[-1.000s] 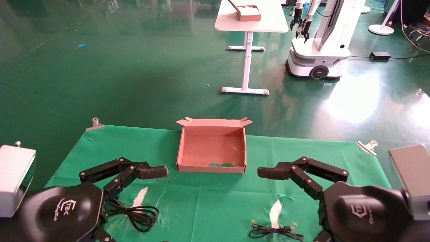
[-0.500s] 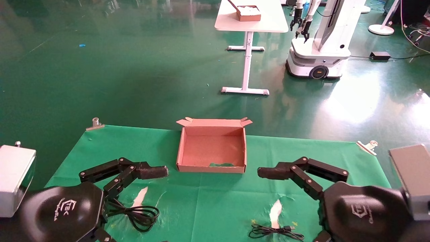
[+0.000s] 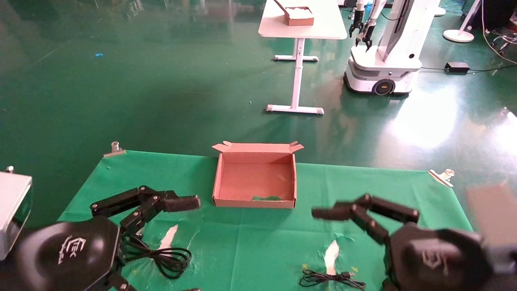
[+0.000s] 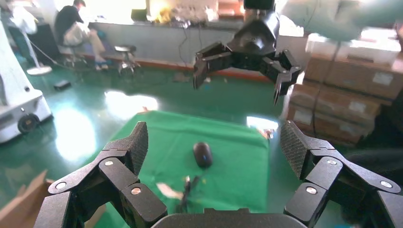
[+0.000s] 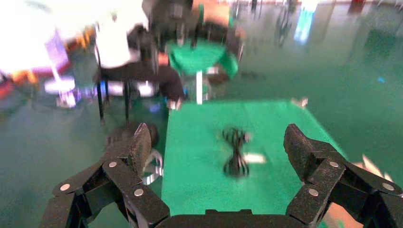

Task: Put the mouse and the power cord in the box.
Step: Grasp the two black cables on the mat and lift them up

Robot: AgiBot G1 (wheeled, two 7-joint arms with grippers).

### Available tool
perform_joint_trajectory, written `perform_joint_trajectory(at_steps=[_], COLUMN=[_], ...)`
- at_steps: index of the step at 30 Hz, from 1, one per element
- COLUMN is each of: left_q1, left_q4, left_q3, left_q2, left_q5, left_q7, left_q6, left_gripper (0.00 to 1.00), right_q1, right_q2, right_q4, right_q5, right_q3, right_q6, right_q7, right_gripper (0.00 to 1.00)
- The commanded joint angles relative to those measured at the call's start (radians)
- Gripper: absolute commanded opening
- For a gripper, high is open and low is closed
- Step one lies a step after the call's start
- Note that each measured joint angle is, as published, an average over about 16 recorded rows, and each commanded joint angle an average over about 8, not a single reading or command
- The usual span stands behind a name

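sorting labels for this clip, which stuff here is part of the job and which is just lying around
Job:
- box, nothing in it
- power cord, looped by left claw
- mouse and its thin cable, by right claw

Lying about:
- metal clips on green cloth
- white table
- other robot

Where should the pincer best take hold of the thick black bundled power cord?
Probably across the narrow waist of the thick black looped power cord, coming from above: it lies flat on the green cloth, pinched in the middle, loops spreading at both ends.

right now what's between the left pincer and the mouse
In the left wrist view, only bare green cloth separates the open left pincer from the mouse, whose cable trails nearer.
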Motion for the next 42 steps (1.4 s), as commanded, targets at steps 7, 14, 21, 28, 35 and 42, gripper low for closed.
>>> perform_joint_trajectory(at_steps=[7,14,21,28,35,42], left_q1=[-0.115,-0.244,-0.262,-0.28,-0.29,-0.295], left_q4=[-0.036,-0.041,-0.033,-0.016,0.059,0.142], left_q3=[0.126,0.226,0.238,0.308,0.399,0.447], left_q2=[0.008,0.061,0.072,0.135,0.251,0.324], left_q5=[0.335,0.636,0.679,0.887,1.167,1.315], left_q7=[-0.069,-0.154,-0.16,-0.151,-0.136,-0.112], left_q6=[-0.016,-0.01,-0.002,-0.061,-0.187,-0.274], left_gripper=[1.0,1.0,1.0,1.0,1.0,1.0], right_q1=[0.08,0.159,0.169,0.171,0.157,0.149], right_q2=[0.032,0.014,0.008,0.011,0.027,0.05], right_q4=[0.037,0.043,0.032,0.015,0.016,0.015], right_q5=[-0.227,-0.375,-0.387,-0.382,-0.375,-0.372], right_q3=[-0.079,-0.14,-0.147,-0.156,-0.159,-0.16], right_q6=[-0.016,-0.016,-0.017,-0.024,-0.013,-0.011], right_q7=[0.008,0.044,0.044,0.036,0.041,0.038], right_gripper=[1.0,1.0,1.0,1.0,1.0,1.0])
